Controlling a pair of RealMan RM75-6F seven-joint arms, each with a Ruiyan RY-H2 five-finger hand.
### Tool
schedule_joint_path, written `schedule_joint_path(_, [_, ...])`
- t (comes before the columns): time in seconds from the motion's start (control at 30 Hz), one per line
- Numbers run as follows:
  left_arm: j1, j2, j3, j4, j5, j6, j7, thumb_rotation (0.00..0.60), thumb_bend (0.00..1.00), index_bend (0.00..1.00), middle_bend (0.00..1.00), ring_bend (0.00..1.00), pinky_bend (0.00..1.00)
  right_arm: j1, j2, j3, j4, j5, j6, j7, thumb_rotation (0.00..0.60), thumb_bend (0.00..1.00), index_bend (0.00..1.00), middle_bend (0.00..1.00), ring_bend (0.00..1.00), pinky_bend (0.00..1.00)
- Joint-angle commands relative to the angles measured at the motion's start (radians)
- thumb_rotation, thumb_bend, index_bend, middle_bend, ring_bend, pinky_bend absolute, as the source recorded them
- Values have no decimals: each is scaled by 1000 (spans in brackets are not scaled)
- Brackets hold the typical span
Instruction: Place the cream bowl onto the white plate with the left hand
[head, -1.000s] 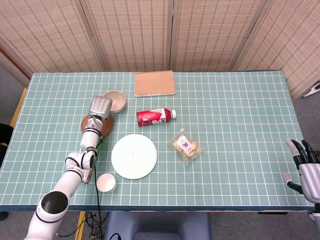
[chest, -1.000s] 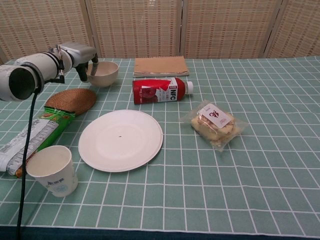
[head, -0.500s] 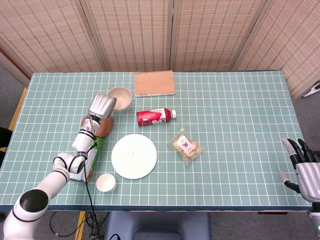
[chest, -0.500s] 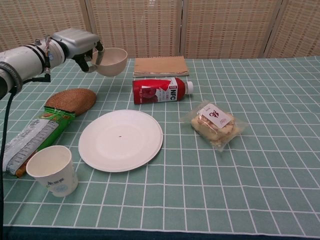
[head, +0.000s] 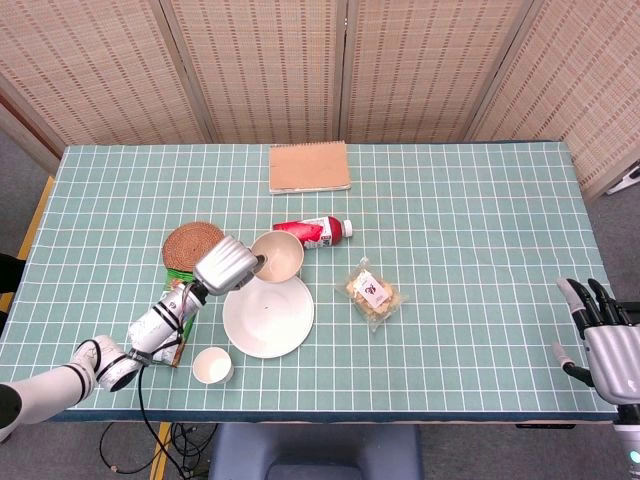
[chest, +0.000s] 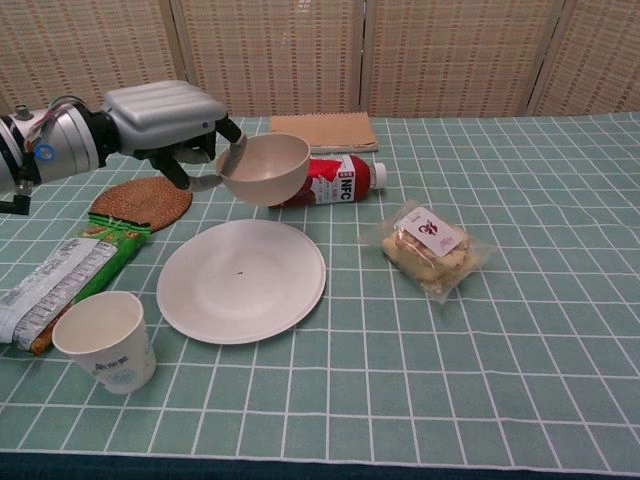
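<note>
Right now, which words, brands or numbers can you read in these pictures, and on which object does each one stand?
"NFC": on the white label band of the red bottle, chest view.
Snack packet: its label bears a red mark, too small to read.
Paper cup: faint blue print, unreadable.
Green wrapped packet: print too blurred to read.
Notebook, cream bowl, white plate: no text visible.

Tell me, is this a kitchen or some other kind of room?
Probably a robot test room, not a kitchen: a green grid tablecloth, woven screens behind, and the left hand holding a cream bowl above a white plate.
</note>
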Motion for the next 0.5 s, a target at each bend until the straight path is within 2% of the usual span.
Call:
schedule_joint_path(0.03, [15, 50, 49, -87, 59, 14, 31, 600, 405, 660, 981, 947, 1000, -2, 0, -1, -1, -1, 2, -1, 600, 286, 0, 100, 18, 175])
schedule_joint_path(0.2, [23, 62, 77, -127, 84, 0, 54, 600, 404, 661, 980, 946, 1000, -5, 0, -2, -3, -1, 7, -3, 600, 286, 0, 100, 18, 175])
schedule_joint_path(0.5, [40, 40, 97, -115, 91, -26, 74, 600, 403, 663, 978, 944, 1000, -3, -1, -1, -5, 1, 3, -7, 600, 286, 0, 100, 18, 175])
